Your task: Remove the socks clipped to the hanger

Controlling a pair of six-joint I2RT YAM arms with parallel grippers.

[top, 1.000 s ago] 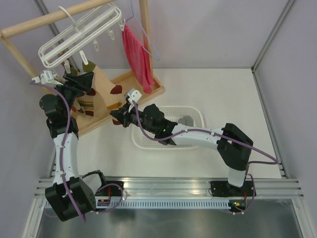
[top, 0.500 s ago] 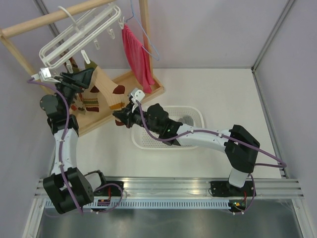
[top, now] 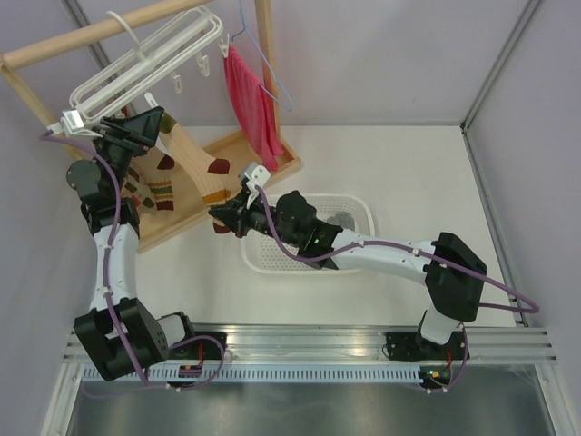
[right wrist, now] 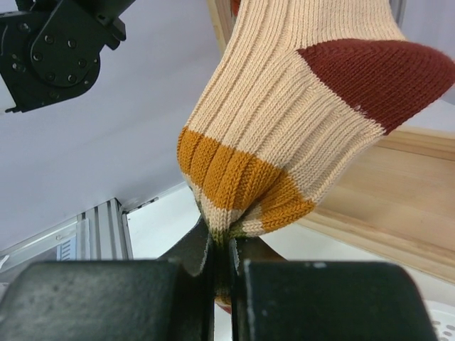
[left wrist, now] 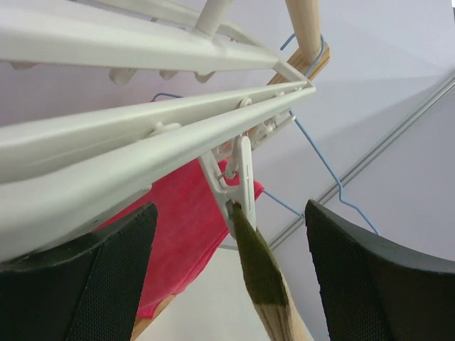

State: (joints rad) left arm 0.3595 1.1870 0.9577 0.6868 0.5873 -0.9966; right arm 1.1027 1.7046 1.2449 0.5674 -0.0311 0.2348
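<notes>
The tan sock is hung by its green toe from a clip on the white hanger, and its orange end is held tight in the closed right fingers. The left fingers are spread wide on both sides of the clip with nothing held, so if the sock is pulled before the clip is squeezed, the sock could be stretched or the hanger tugged off its wooden bar. The red cloth and blue hanger are hung near the clip and could be bumped.
</notes>
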